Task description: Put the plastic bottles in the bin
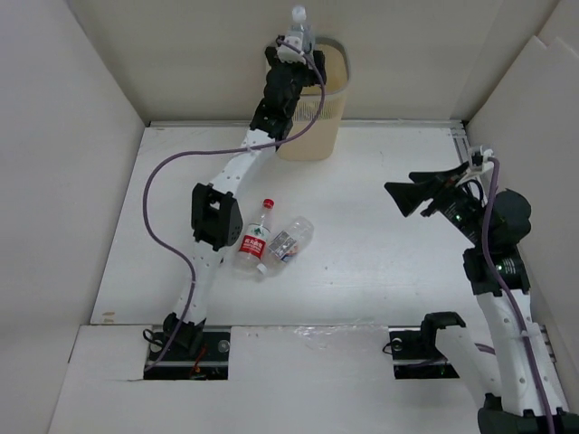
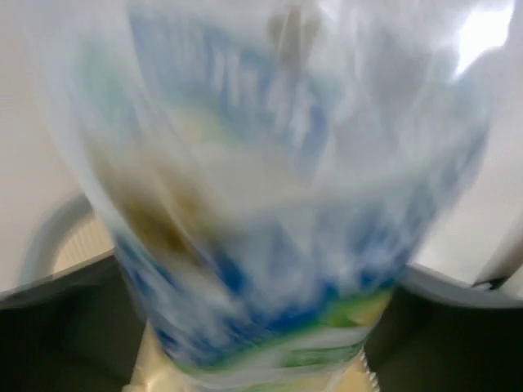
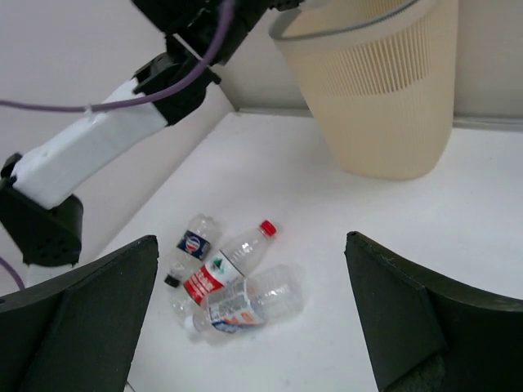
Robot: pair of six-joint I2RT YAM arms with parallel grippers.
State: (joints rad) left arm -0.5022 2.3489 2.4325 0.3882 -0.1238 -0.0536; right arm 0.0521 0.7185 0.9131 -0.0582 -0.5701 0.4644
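White tabletop (image 1: 380, 271), cream walls all round, and we start at the near side. The right gripper (image 1: 396, 200) hangs over the right half of the table, black fingers spread wide, nothing between them.

Out in the middle, three bottles lie in a touching huddle beside the elbow of the left arm. There's a clear plastic bottle with a red label and red cap (image 3: 226, 267). A smaller clear bottle with a round blue-and-red label and dark cap (image 3: 191, 245) sits just to its left in the right wrist view. A clear bottle with a pale blue label (image 3: 249, 300) lies against its near side.

Now the far wall, where the tall cream-yellow perforated bin (image 1: 318, 127) stands. The left gripper (image 1: 294, 45) is stretched out over its mouth, a clear white-capped bottle with a blue-and-green label (image 2: 261, 204) at its fingers. That wrist view is all blur, but the gripper is opening, letting go.

My read: one bottle on the brink of going in, three left to fetch. The bin's inside isn't visible.
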